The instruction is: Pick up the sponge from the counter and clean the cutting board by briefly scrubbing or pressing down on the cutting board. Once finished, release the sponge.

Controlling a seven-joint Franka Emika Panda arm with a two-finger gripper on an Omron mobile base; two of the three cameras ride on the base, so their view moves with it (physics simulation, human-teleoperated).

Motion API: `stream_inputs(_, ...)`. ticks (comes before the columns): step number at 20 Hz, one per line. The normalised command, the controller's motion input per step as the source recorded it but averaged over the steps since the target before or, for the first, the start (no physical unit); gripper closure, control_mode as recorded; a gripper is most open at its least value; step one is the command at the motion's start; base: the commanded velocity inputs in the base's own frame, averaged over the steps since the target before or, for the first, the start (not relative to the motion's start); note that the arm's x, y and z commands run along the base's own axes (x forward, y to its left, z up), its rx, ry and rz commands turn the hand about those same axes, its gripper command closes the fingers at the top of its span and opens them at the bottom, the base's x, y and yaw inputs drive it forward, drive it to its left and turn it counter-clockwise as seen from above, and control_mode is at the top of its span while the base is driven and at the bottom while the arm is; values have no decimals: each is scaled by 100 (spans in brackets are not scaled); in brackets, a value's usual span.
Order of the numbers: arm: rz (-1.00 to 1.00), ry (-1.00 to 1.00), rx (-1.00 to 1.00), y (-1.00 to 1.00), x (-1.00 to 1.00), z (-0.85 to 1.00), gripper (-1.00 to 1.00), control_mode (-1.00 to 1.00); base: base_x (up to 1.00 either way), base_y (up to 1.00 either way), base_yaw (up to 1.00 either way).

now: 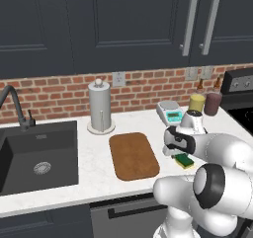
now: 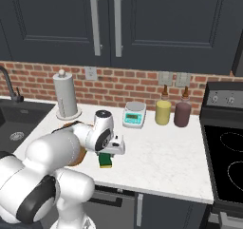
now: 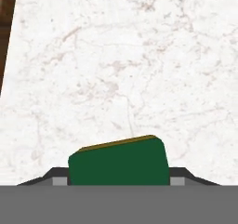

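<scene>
Gripper [image 3: 118, 181] low over the bench [image 3: 139, 56], jaws pinching the sponge [image 3: 118, 162] at its long sides, short axis across the jaws; cutting board [image 1: 133, 155] lies just beside, toward the sink side.

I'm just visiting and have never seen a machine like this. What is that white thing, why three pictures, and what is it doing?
It is a robot arm in a simulated kitchen. Two pictures come from cameras behind it, one on its left and one on its right; the third looks along its hand. Its gripper is closed on a sponge, green over yellow, low at the white counter. Beside it lies a brown cutting board, meant to be scrubbed. Further back stand a paper towel roll, a kitchen scale and two bottles.
</scene>
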Motion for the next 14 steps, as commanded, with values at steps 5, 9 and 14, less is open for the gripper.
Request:
stream_inputs(5, -7, -3, 3, 59, 10, 50, 100, -100, 0, 0, 0)
stream_inputs(9, -14, -3, 2, 63, 32, 31, 100, -100, 0, 0, 0)
stream_inputs(14, -18, -5, 1, 58, 45, 5, 100, -100, 0, 0, 0)
